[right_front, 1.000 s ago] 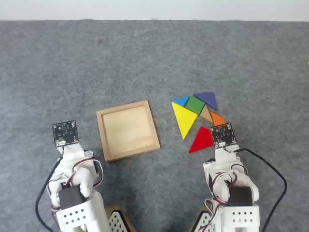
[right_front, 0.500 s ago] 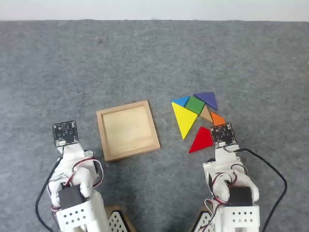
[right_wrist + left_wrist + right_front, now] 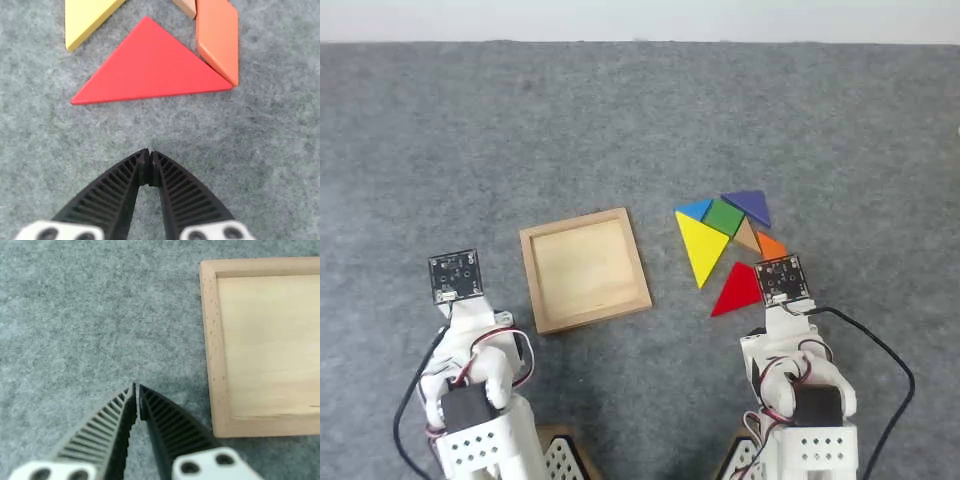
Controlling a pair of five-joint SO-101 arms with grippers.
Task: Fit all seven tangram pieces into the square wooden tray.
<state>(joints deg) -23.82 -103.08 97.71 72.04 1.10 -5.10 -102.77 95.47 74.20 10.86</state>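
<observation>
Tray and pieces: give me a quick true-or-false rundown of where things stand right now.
The tray holds no pieces. True.
The right gripper grips the red triangle. False: it is shut on nothing, short of the triangle.
The left gripper is open above the tray. False: it is shut, beside the tray over the mat.
The yellow triangle lies on the mat, outside the tray. True.

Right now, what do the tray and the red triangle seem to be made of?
The tray looks like pale, unvarnished wood: grain lines show on rim and floor. The red triangle is probably painted wood, matte with crisp thick edges, though plastic is possible.
</observation>
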